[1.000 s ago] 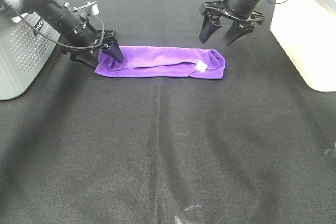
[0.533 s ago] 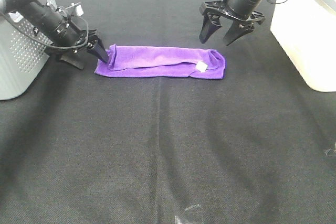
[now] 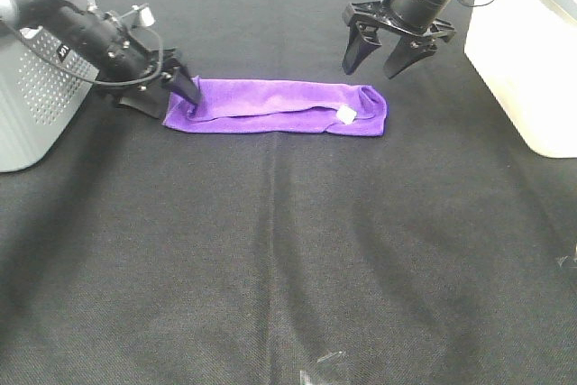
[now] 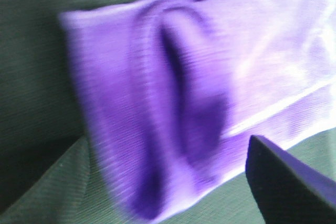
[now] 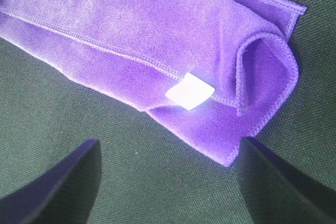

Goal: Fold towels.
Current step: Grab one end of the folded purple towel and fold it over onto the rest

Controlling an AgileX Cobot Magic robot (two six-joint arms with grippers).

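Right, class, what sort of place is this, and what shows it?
Probably a robotics lab bench, not a home: the left gripper and right gripper of a two-armed robot hang over a table draped in black cloth, with one purple towel laid out and a grey perforated basket at one side.

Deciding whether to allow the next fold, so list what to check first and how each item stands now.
1. Purple towel lies flat as a long strip: ok.
2. Left gripper is at the strip's left end, jaws spread: ok. Whether it has any cloth: no, it has none.
3. Right gripper is open and off the cloth, by the far side of the right end: ok.
4. Right end is tidy: not ok. The edge curls over beside the white tag.
5. Left wrist view is sharp enough to judge a grasp: not ok, blurred.
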